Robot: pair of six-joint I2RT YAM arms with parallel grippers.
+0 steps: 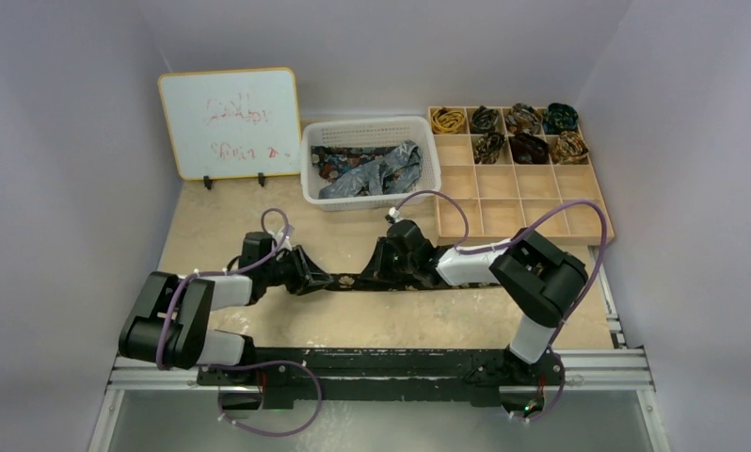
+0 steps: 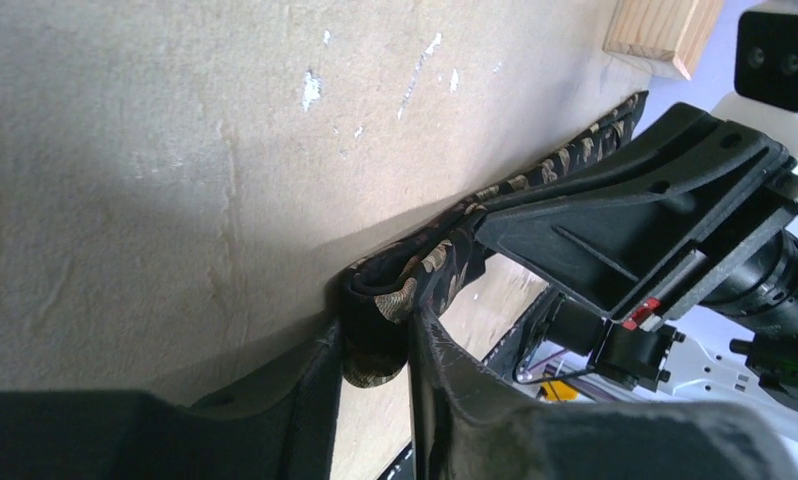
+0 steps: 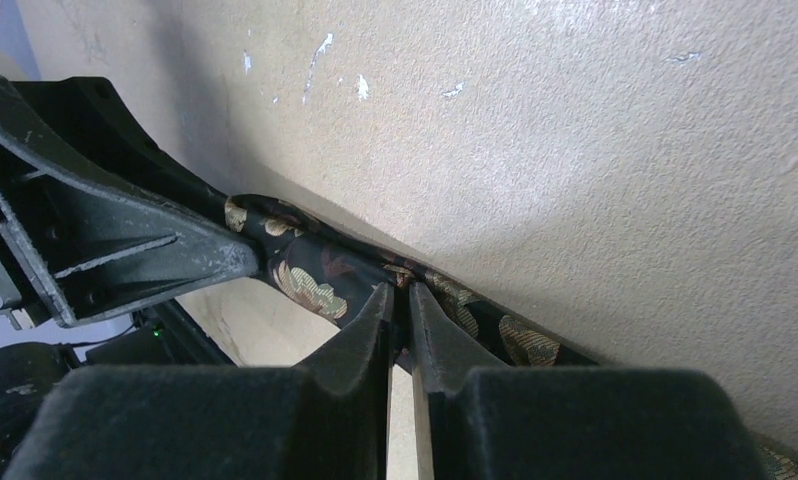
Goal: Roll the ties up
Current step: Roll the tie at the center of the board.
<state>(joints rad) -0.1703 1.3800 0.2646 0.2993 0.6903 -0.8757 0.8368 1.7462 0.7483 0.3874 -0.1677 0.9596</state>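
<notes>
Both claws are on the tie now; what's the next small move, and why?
Probably roll the left claw to wind the folded end of the tie toward the right claw: the left grips that fold, the right pins the flat strip.

**A:** What surrounds the claws?

**B:** Plain pale lilac-grey walls (image 1: 71, 141) on three sides. Under the left claw (image 1: 325, 280) and right claw (image 1: 376, 276) lies a beige mottled tabletop (image 1: 400, 320), flecked with white scuffs.

**A:** And beyond them?

**B:** Past the left claw, a wood-framed whiteboard (image 1: 231, 122) with red scribbles stands by the back wall. The light is soft and even.
</notes>
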